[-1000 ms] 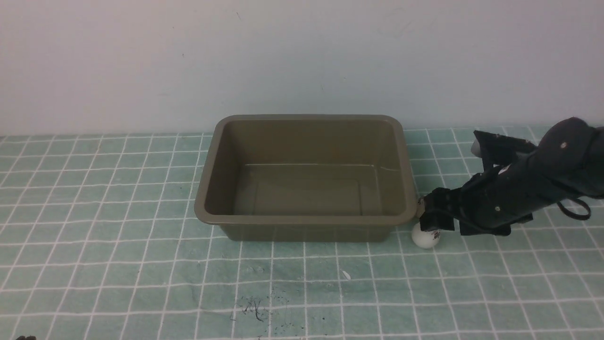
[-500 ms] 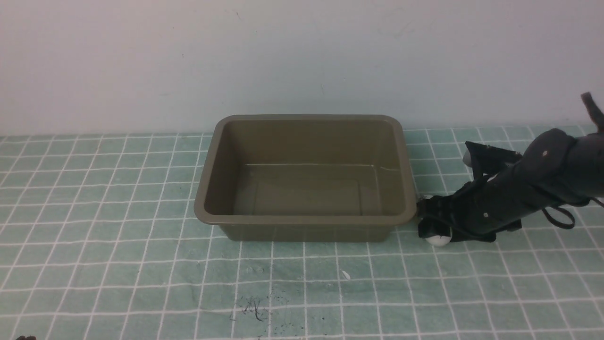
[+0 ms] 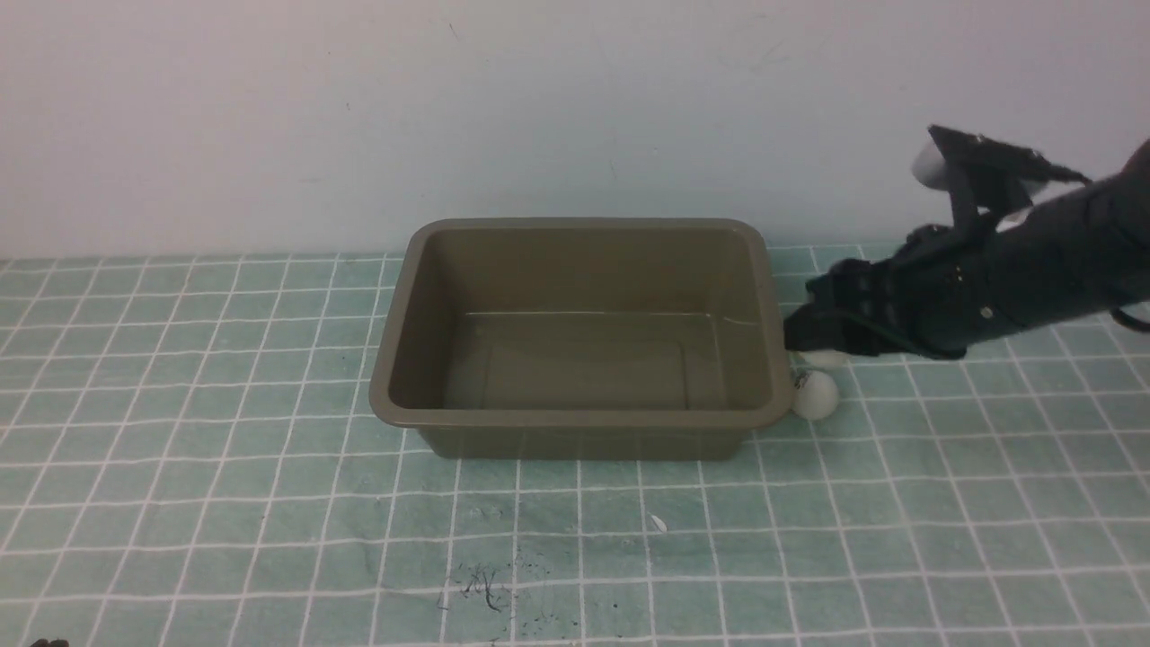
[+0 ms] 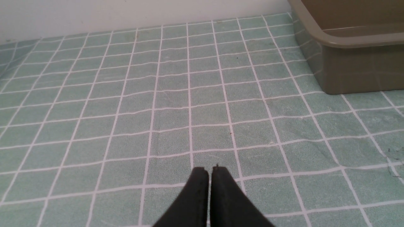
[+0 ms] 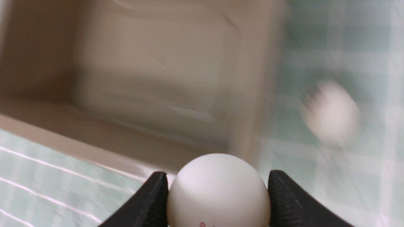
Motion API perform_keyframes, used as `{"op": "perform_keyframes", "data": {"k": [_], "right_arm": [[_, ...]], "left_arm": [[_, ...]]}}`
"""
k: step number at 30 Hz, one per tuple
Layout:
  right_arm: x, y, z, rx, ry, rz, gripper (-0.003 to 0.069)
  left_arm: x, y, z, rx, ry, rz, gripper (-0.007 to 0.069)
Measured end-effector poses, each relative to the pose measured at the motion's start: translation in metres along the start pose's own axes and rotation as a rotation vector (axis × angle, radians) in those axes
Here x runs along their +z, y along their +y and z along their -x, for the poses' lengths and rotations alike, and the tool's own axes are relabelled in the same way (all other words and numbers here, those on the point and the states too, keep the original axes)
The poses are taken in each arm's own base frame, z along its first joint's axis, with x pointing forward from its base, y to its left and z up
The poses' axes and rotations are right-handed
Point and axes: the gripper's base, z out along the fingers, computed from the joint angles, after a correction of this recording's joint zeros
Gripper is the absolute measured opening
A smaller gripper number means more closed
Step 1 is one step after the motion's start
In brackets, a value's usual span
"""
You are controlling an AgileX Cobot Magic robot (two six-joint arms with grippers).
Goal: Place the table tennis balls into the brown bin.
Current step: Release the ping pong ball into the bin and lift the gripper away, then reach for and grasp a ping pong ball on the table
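The brown bin (image 3: 579,337) stands empty at the middle of the cloth; its corner shows in the left wrist view (image 4: 353,47) and, blurred, fills the right wrist view (image 5: 142,78). My right gripper (image 3: 809,346) hangs just right of the bin's rim, shut on a white table tennis ball (image 5: 217,192) whose underside peeks out below the fingers (image 3: 825,359). The second ball (image 3: 815,394) lies on the cloth against the bin's right wall, blurred in the right wrist view (image 5: 329,112). My left gripper (image 4: 210,171) is shut and empty, low over the cloth left of the bin.
A green cloth with a white grid (image 3: 269,503) covers the table. A pale wall (image 3: 539,108) rises close behind the bin. Dark scribble marks (image 3: 485,584) and a small white fleck (image 3: 659,523) lie on the cloth in front.
My right gripper closed on the nearer ball and lifted it up and back, beside the bin's rim. The other ball, hidden before, now shows against the bin wall.
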Motion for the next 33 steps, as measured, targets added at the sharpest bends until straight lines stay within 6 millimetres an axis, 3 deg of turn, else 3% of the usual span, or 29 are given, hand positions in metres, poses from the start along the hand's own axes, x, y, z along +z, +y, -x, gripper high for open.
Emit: {"op": "perform_keyframes", "data": {"k": [4, 6, 9, 10, 14, 17, 21, 23, 33], "right_arm": [[0.01, 0.025, 0.026, -0.061, -0.045, 0.051, 0.0392], [0.018, 0.028, 0.031, -0.072, -0.03, 0.058, 0.0426], [0.029, 0.028, 0.047, -0.164, 0.036, 0.023, 0.0575], [0.028, 0.027, 0.048, -0.173, 0.049, 0.008, 0.059], [0.012, 0.007, 0.053, -0.192, 0.103, -0.142, 0.0604], [-0.004, -0.027, 0.052, -0.132, 0.181, -0.304, 0.0559], [-0.004, -0.056, 0.044, -0.037, 0.213, -0.365, 0.0531], [0.008, -0.07, 0.038, 0.027, 0.216, -0.348, 0.0524], [0.087, -0.088, 0.023, 0.153, 0.228, -0.177, 0.0523]], "left_arm": [[0.0, 0.0, 0.0, 0.0, 0.0, 0.0, -0.0005], [0.0, 0.0, 0.0, 0.0, 0.0, 0.0, -0.0005], [0.0, 0.0, 0.0, 0.0, 0.0, 0.0, -0.0005], [0.0, 0.0, 0.0, 0.0, 0.0, 0.0, -0.0005], [0.0, 0.0, 0.0, 0.0, 0.0, 0.0, -0.0005], [0.0, 0.0, 0.0, 0.0, 0.0, 0.0, -0.0005], [0.0, 0.0, 0.0, 0.0, 0.0, 0.0, -0.0005], [0.0, 0.0, 0.0, 0.0, 0.0, 0.0, -0.0005], [0.0, 0.0, 0.0, 0.0, 0.0, 0.0, -0.0005]]}}
